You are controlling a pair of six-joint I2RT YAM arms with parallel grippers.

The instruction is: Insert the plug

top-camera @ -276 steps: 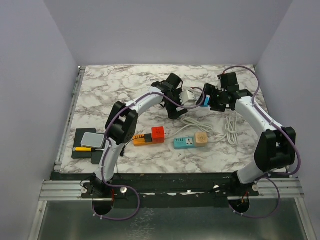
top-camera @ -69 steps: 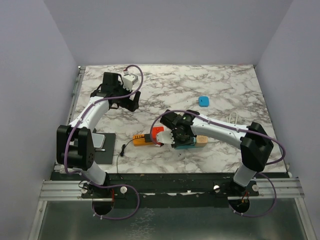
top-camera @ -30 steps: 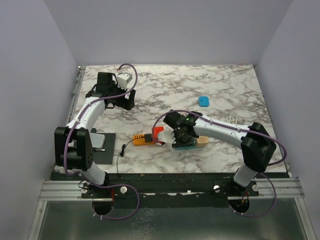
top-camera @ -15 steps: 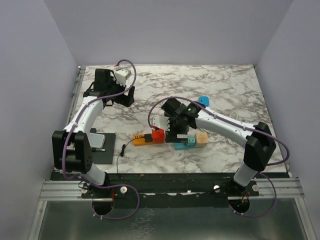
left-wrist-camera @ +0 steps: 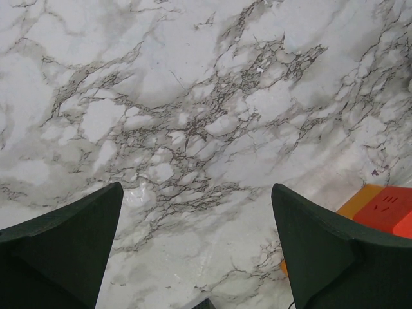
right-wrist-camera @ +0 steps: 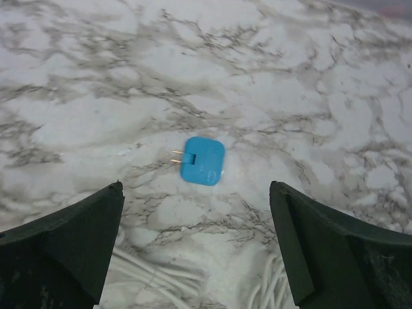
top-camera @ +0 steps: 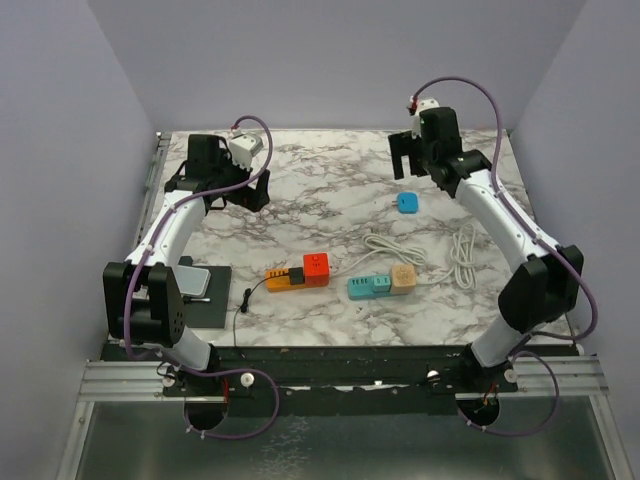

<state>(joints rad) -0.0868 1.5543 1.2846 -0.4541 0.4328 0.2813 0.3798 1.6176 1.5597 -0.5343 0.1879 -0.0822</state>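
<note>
Right gripper point(right-wrist-camera: 196, 193) spread wide, nothing in it, hanging over the far right of the marble tabletop point(top-camera: 330, 190). Blue two-prong plug point(right-wrist-camera: 203, 161) lies flat beneath it, well apart from the teal power strip point(top-camera: 368, 288). Left gripper point(left-wrist-camera: 196, 190) likewise wide open and empty, far left.

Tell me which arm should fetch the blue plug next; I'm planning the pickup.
Right. The right gripper hangs open over the blue plug, centred in its wrist view; the left gripper is over bare marble at far left.
</note>
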